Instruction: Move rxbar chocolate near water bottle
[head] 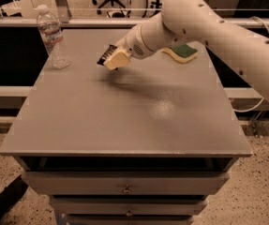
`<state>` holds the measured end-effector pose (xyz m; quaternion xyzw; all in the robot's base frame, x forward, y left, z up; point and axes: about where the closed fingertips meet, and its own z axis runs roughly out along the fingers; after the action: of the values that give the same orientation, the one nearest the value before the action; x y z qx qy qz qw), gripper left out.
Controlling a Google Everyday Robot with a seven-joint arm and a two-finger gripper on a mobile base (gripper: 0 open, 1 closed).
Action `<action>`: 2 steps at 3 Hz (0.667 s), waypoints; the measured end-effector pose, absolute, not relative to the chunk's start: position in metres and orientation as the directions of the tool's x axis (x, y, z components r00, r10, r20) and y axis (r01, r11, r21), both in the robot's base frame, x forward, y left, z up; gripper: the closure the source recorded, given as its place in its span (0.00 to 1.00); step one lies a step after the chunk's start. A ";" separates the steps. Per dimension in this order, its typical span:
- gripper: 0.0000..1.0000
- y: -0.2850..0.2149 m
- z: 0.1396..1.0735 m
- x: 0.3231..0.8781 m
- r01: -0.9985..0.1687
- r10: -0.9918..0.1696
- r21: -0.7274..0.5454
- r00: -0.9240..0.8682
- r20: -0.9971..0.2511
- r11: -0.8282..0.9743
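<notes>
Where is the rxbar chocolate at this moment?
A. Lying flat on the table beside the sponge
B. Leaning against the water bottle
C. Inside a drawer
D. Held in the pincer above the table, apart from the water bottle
D: the pincer grips the rxbar chocolate in the air over the table, well clear of the water bottle at the far corner.

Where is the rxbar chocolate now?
In the camera view, the rxbar chocolate is held in the gripper above the far half of the table, between the water bottle and the sponge, nearer the bottle.
</notes>
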<state>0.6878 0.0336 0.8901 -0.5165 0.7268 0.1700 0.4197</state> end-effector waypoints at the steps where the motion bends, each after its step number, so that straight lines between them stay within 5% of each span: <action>1: 1.00 0.075 0.887 0.709 -0.914 -0.586 -0.177 -0.078 -0.806 0.364; 2: 1.00 0.112 0.871 0.727 -0.936 -0.574 -0.148 -0.068 -0.816 0.320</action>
<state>0.7268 0.1119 0.8710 -0.5412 0.6976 0.2172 0.4163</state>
